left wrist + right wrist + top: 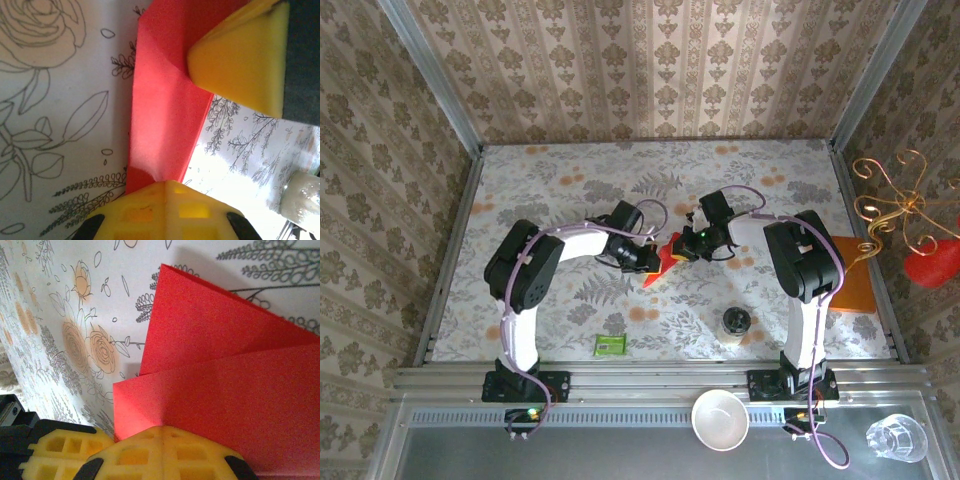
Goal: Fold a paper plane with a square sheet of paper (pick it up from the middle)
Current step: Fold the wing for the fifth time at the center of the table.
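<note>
Now you are pinching the square sheet of paper (665, 258) with left hand (648, 262) and right hand (688, 243) over the middle of the counter (570, 190). It is looking light and floppy; grab near folds.

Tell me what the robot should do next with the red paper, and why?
Probably lower the square sheet of paper flat onto the table and press the crease. The left claw and right claw are both shut on it, and its two folded layers fan apart instead of lying tight, so the fold likely needs flattening first.
</note>
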Controlling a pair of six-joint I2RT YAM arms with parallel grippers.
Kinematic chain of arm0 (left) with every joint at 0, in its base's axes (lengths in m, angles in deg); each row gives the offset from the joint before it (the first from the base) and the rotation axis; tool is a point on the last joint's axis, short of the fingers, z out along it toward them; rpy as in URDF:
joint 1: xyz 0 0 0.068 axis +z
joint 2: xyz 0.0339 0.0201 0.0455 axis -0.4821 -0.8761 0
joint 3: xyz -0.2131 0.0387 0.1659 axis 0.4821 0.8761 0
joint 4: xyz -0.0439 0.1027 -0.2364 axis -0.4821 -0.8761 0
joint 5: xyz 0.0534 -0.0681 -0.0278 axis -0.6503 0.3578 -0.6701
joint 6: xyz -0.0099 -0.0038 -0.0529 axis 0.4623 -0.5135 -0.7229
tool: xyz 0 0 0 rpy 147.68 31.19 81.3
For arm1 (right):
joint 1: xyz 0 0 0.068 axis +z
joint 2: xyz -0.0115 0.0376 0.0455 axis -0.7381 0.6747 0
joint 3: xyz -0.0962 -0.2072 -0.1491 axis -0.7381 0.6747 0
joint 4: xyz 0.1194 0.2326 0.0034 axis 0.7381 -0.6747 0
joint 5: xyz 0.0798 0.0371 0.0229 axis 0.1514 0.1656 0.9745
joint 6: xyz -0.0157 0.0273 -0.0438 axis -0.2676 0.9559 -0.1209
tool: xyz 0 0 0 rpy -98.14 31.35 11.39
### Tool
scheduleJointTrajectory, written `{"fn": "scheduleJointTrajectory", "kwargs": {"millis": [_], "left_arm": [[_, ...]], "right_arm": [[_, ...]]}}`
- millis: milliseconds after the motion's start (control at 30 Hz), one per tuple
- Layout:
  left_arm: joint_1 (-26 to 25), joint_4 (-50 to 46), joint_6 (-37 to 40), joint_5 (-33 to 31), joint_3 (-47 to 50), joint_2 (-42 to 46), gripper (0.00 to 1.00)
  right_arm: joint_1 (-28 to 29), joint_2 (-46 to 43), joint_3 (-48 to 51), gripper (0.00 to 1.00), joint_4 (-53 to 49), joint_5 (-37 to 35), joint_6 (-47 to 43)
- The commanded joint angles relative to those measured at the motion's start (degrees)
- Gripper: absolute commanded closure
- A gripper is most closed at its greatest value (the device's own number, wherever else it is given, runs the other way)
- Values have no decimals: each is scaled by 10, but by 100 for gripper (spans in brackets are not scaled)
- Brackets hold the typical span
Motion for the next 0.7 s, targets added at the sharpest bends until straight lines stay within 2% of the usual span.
{"fn": "scheduleJointTrajectory", "kwargs": {"millis": [0, 333, 667], "left_arm": [[-15, -72, 15, -6, 62, 8, 100], [-49, -112, 20, -41, 114, 46, 100], [-58, -109, -3, -61, 162, 81, 100]], "right_arm": [[-5, 50, 6, 96, -50, -106, -7], [-6, 55, 0, 96, -62, -120, -1], [-5, 55, 6, 96, -59, -123, 4]]}}
